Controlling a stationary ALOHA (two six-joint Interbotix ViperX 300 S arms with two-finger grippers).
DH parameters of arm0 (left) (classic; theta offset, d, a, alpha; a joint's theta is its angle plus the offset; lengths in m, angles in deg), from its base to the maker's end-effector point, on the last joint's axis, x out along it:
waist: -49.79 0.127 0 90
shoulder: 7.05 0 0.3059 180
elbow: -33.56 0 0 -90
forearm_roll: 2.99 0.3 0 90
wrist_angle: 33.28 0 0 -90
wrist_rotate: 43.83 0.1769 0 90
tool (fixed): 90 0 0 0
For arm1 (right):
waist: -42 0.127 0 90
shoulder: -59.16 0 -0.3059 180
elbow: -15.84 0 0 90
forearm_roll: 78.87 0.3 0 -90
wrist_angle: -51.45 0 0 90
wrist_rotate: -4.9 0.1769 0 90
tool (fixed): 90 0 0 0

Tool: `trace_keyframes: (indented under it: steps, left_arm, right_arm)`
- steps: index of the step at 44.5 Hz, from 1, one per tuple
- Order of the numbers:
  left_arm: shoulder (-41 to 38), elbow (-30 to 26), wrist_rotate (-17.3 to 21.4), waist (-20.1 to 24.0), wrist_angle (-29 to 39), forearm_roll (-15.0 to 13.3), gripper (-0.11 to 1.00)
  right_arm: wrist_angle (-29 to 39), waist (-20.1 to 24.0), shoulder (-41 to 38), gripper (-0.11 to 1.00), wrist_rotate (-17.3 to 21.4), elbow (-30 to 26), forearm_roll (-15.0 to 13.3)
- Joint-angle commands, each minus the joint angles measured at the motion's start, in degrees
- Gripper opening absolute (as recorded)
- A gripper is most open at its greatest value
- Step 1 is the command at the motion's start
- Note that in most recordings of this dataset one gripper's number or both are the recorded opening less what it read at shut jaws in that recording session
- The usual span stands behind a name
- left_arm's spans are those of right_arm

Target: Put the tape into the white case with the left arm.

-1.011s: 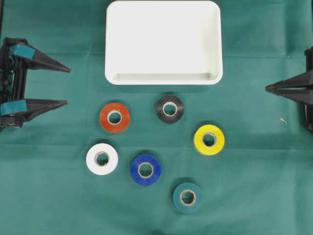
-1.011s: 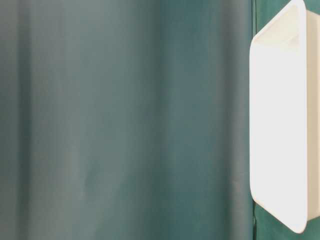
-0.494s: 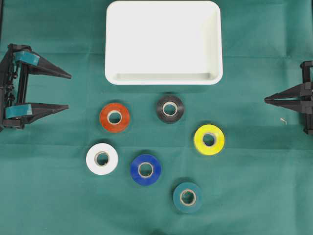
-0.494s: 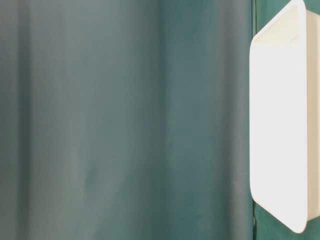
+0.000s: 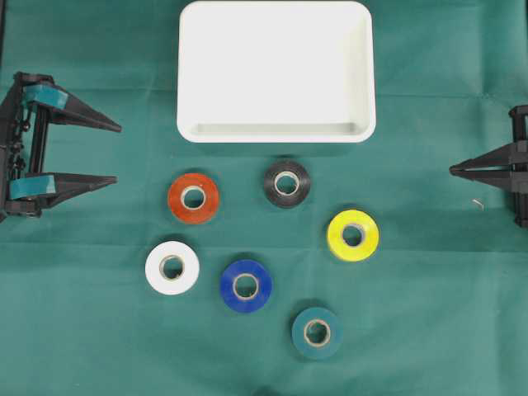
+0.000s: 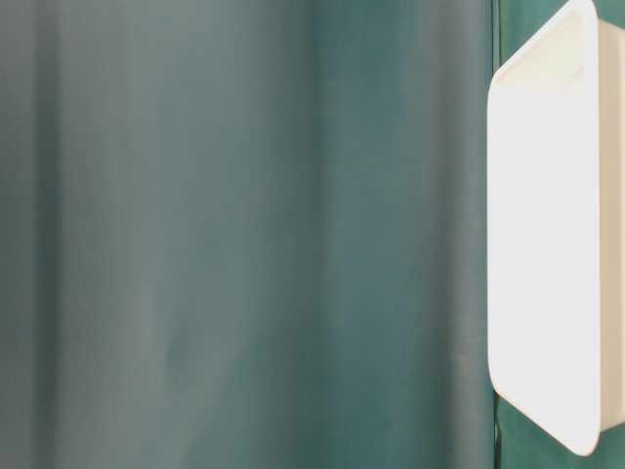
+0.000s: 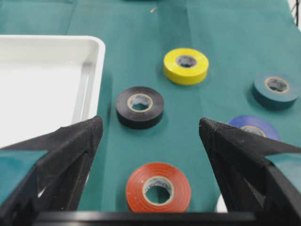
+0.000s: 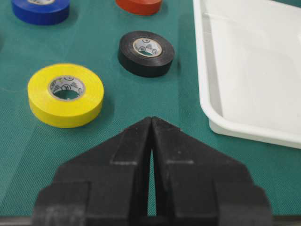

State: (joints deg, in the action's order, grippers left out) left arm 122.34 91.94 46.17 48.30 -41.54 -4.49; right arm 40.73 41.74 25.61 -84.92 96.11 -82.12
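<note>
Left gripper spread wide, empty, at the cloth's left edge, aimed at the red tape roll just ahead and apart. White case beyond the rolls, empty. Right gripper pinched closed, holding nothing.

No legible text in any view. Small dark printing runs round the inner cardboard cores of the black tape roll and yellow tape roll; too small to read.
</note>
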Motion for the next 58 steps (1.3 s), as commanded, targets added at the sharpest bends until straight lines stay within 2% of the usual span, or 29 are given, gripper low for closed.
trace_keyframes:
  steps: [1,8,18,29,40,58]
  left_arm:
    - [-0.4,-2.2,0.3,-0.2,0.4,-0.1,0.99]
    - [-2.2,-4.2,0.9,-0.2,1.4,-0.1,0.98]
    - [-13.1,-8.6,1.1,-0.2,1.7,0.0,0.98]
    - [-20.5,-13.5,1.1,-0.3,4.5,0.0,0.98]
    - [-23.8,-17.6,1.1,-0.3,12.2,-0.1,0.98]
    - [-26.0,-19.2,1.1,-0.2,13.4,-0.1,0.98]
  right_arm:
    - [-0.3,0.0,-0.4,-0.09,0.1,-0.6,0.0]
    - [-0.3,0.0,-0.4,-0.09,0.1,-0.6,0.0]
    - [-0.3,-0.1,-0.4,-0.09,0.1,-0.6,0.0]
    - [-0.3,-0.1,-0.4,-0.09,0.1,-0.6,0.0]
    - [-0.3,0.0,-0.4,-0.09,0.1,-0.5,0.0]
    - [-0.4,-0.1,-0.4,-0.09,0.1,-0.5,0.0]
